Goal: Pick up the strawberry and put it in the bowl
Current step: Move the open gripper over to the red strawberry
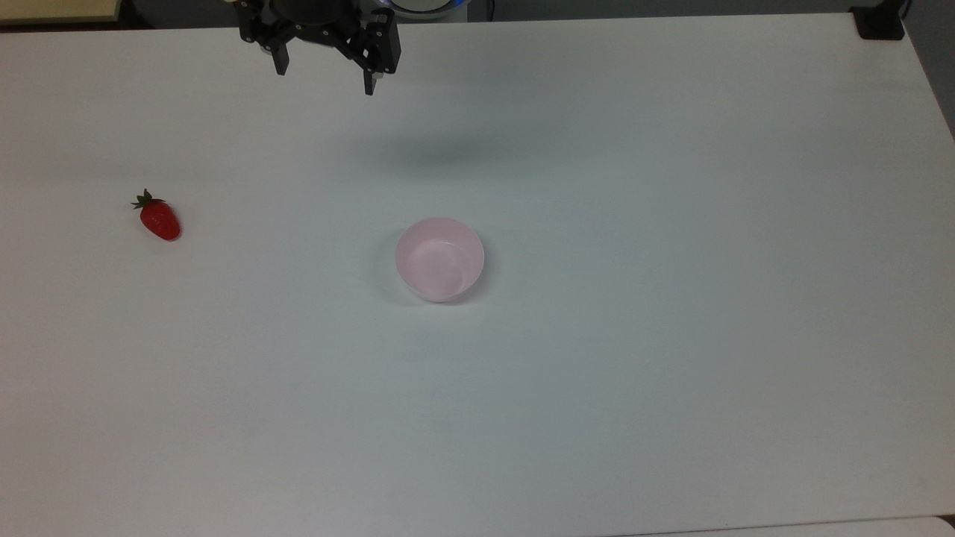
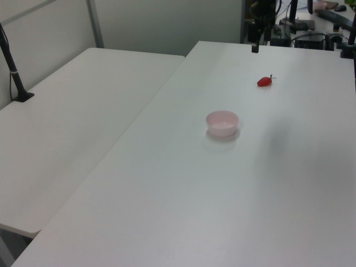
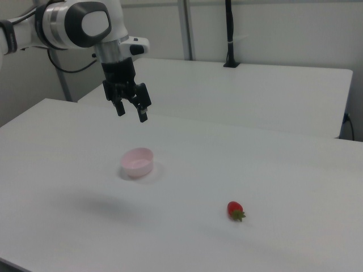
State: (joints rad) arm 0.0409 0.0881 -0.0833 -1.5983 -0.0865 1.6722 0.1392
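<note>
Your gripper [image 1: 325,78] hangs high at the top view's upper left, fingers spread and empty — ready to grasp. The strawberry [image 1: 160,218] lies at the top view's left, well apart from the central bowl [image 1: 439,259].

A glossy red strawberry [image 1: 160,220] with a dark green leafy cap. A pale pink bowl [image 1: 439,259]. A plain white table [image 1: 671,335]. A black gripper [image 3: 131,111] on a white and grey arm [image 3: 79,24].
</note>
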